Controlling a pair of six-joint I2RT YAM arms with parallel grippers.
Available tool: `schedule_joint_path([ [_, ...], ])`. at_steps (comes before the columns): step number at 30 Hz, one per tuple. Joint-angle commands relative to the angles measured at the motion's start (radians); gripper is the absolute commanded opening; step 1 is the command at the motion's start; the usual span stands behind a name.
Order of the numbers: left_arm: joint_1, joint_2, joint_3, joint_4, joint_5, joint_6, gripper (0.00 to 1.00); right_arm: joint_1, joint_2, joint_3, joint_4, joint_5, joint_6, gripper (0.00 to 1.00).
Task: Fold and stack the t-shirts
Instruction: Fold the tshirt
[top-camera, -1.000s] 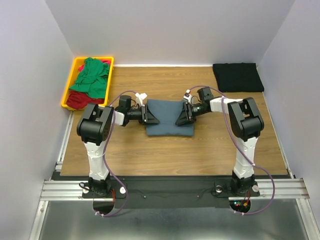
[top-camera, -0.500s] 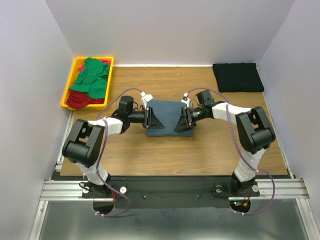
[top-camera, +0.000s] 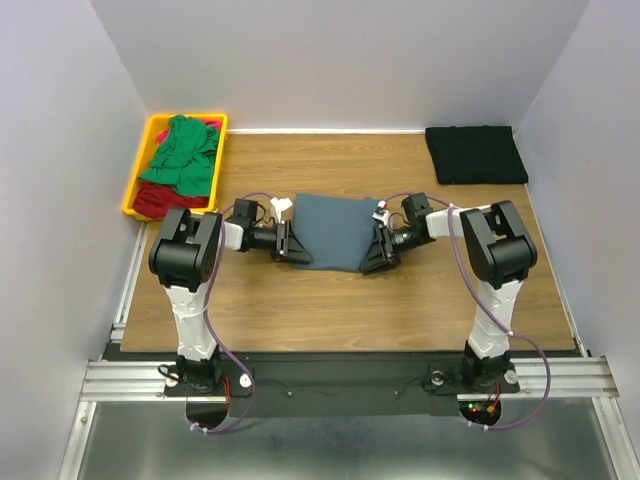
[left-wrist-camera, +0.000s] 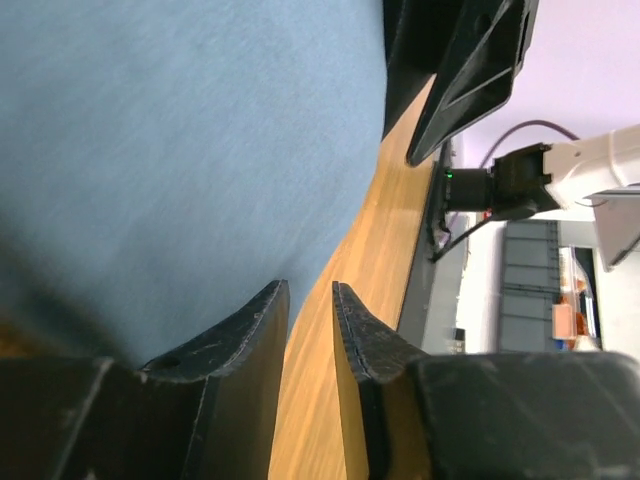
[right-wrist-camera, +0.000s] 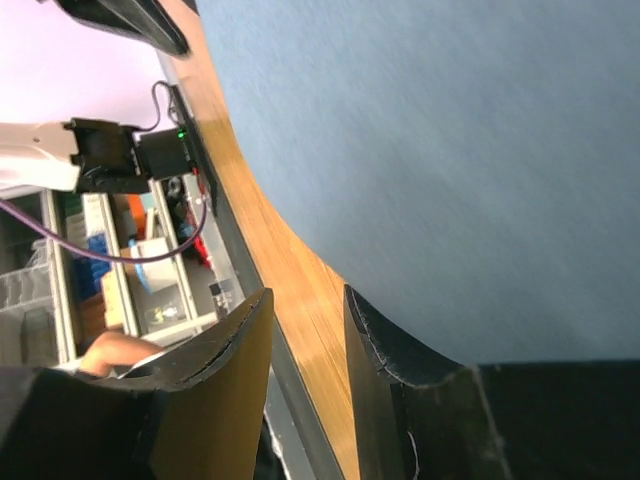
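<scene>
The slate blue-grey t-shirt (top-camera: 335, 230) lies folded flat mid-table. It fills the left wrist view (left-wrist-camera: 180, 150) and the right wrist view (right-wrist-camera: 450, 150). My left gripper (top-camera: 291, 243) (left-wrist-camera: 309, 288) sits low at the shirt's near left corner, its jaws narrowly apart with only bare wood between them. My right gripper (top-camera: 381, 252) (right-wrist-camera: 307, 292) sits at the near right corner, open, with only wood in its gap. The black t-shirt (top-camera: 477, 153) lies folded at the back right. The green t-shirt (top-camera: 183, 152) lies crumpled on the red t-shirt (top-camera: 157, 199).
The green and red shirts lie in a yellow plastic tray (top-camera: 135, 190) at the table's back left corner. The wooden table (top-camera: 350, 300) ends at a metal rail along its near edge. Grey walls close in the left, back and right sides.
Both grippers have slid outward off the top of the blue-grey shirt to its near corners. The shirt now lies flat and mostly uncovered.
</scene>
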Motion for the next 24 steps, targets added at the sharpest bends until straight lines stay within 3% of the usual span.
schedule_joint_path([
  [1,0.042,-0.124,0.050,-0.192,-0.121,0.229,0.39,-0.022,-0.122,0.019,-0.060,0.068,-0.068,0.41],
  [3,0.033,-0.220,0.089,-0.298,-0.147,0.366,0.40,-0.024,-0.265,0.016,-0.077,0.080,-0.063,0.41],
  [7,-0.022,-0.489,0.142,-0.410,-0.383,0.581,0.48,-0.056,-0.478,-0.031,-0.077,0.166,-0.032,0.50],
  [13,-0.312,-0.715,0.062,-0.372,-0.735,0.888,0.67,-0.114,-0.604,-0.120,-0.076,0.365,0.032,0.72],
  [18,-0.531,-0.705,0.036,-0.344,-0.915,1.066,0.67,-0.181,-0.618,-0.157,-0.055,0.491,0.121,0.91],
  [24,-0.765,-0.579,0.010,-0.216,-1.041,1.186,0.60,-0.251,-0.568,-0.165,-0.021,0.474,0.239,0.91],
])
